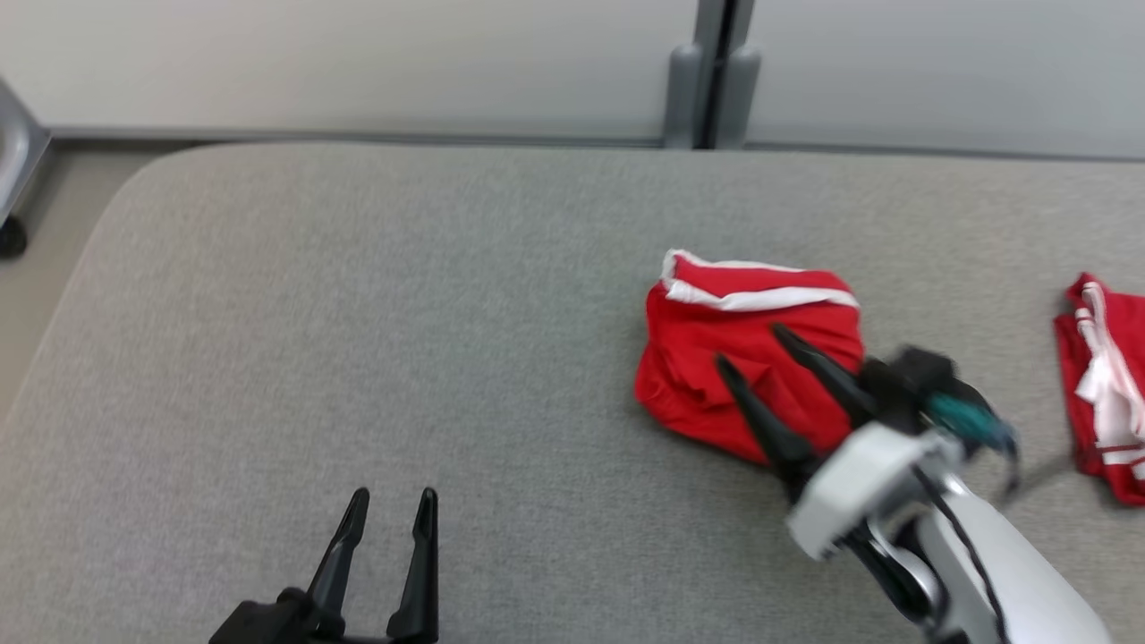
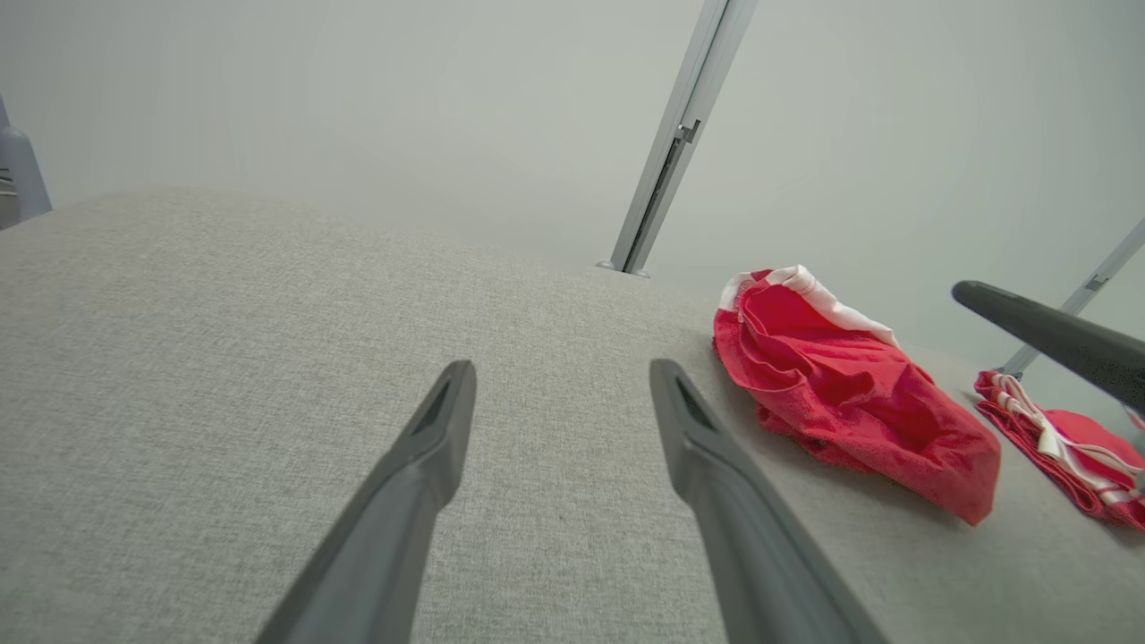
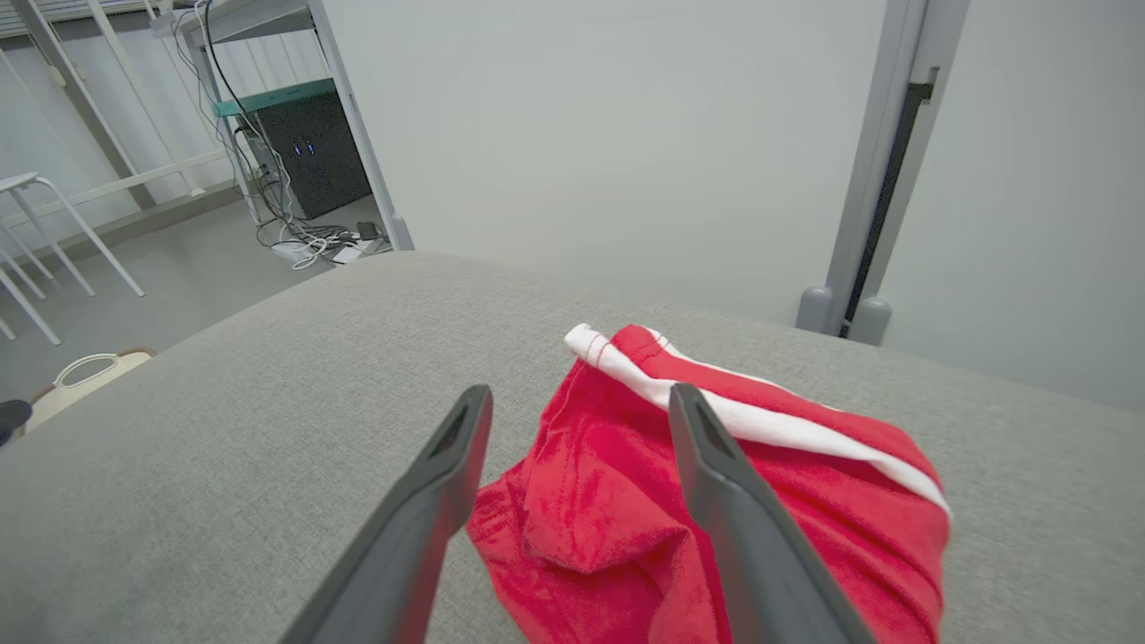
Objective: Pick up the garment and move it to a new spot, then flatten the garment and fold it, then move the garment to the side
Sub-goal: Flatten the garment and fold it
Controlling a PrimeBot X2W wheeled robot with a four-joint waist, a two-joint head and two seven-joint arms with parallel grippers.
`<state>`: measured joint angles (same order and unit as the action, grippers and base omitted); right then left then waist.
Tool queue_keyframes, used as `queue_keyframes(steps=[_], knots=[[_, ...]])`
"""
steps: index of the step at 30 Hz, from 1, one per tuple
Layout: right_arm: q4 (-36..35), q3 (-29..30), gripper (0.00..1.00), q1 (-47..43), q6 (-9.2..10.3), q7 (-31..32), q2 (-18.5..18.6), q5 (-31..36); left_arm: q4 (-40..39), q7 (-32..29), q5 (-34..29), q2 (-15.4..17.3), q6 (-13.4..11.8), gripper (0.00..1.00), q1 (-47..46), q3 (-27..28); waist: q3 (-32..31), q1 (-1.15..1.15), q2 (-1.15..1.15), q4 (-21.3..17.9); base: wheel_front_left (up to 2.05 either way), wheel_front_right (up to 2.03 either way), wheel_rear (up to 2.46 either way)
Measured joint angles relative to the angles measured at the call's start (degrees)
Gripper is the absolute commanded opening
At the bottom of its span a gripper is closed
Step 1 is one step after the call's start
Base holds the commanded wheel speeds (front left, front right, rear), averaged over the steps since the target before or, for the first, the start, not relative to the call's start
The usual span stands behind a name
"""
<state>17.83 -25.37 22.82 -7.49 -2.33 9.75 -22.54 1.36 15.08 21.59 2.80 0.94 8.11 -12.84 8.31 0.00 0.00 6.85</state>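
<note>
Both pincers stood open and empty. High over the grey surface (image 1: 358, 313), the right pincer (image 1: 750, 344) hung with its two dark fingers spread wide, the tips above the near part of the garment (image 1: 689, 385) and not gripping it. That garment, red with a white band along its far edge, lay crumpled in a heap right of the surface's middle. Well to its left, near the front edge, the left pincer (image 1: 394, 494) hung raised with bare cloth-covered surface between its parted fingers. A second red garment (image 1: 1105, 385) with white trim lay at the far right, apart from the first. Behind the surface rose a pale wall (image 1: 358, 63) with a grey post (image 1: 713, 72). Nothing lay between the right pincer and the heap.
</note>
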Motion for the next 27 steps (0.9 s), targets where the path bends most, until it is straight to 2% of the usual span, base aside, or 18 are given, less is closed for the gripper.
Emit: queue_keyframes(steps=[4,6,8,11,13,14,16,20,27], knots=[[-2.99,4.57,1.0,-8.28,0.0,-7.32,4.45,1.23,-0.01,0.0,-0.38,0.0,0.02,1.0,2.29,1.19,-3.5,0.0,0.0,-1.87,0.0,0.0,0.0],[-3.07,7.98,1.0,-12.2,0.0,-10.18,7.42,3.87,0.01,0.0,-0.6,-0.01,0.08,1.0,2.92,1.63,-5.18,0.0,0.0,-2.64,0.0,0.0,0.0],[-2.72,13.11,1.0,-16.26,0.0,-11.78,8.11,5.63,0.05,0.0,-0.76,-0.03,0.08,1.0,3.72,2.09,-6.69,0.0,0.0,-3.31,0.0,0.0,0.0],[-3.22,20.85,1.0,-21.53,0.0,-12.41,6.97,8.35,0.01,0.01,-0.99,0.01,0.32,1.0,4.62,3.0,-8.29,0.0,0.0,-4.3,0.0,0.0,0.0],[-6.27,25.71,1.0,-23.9,0.0,-12.57,5.33,10.34,0.05,0.0,-1.18,-0.01,0.56,1.0,4.66,3.53,-8.73,0.0,0.0,-4.91,0.0,0.0,0.0],[-6.27,25.71,1.0,-23.9,0.0,-12.57,5.33,10.34,0.05,0.0,-1.18,-0.01,0.56,1.0,4.66,3.53,-8.73,0.0,0.0,-4.91,0.0,0.0,0.0],[-8.56,30.34,1.0,-26.18,0.0,-12.65,2.96,11.76,0.26,0.0,-1.81,-0.01,0.82,1.0,4.66,4.04,-8.98,0.0,0.0,-5.2,0.0,0.0,0.0],[-10.14,33.68,1.0,-30.72,0.0,-12.65,-0.16,13.73,1.4,0.0,-2.56,-0.02,1.22,1.0,5.08,4.98,-9.14,0.0,0.0,-5.21,0.0,0.0,0.0],[-10.03,34.12,1.0,-32.49,0.0,-12.65,-1.49,14.52,2.24,0.0,-2.93,0.0,1.63,1.0,5.6,5.88,-8.99,0.0,0.0,-4.14,0.0,0.0,0.0]])
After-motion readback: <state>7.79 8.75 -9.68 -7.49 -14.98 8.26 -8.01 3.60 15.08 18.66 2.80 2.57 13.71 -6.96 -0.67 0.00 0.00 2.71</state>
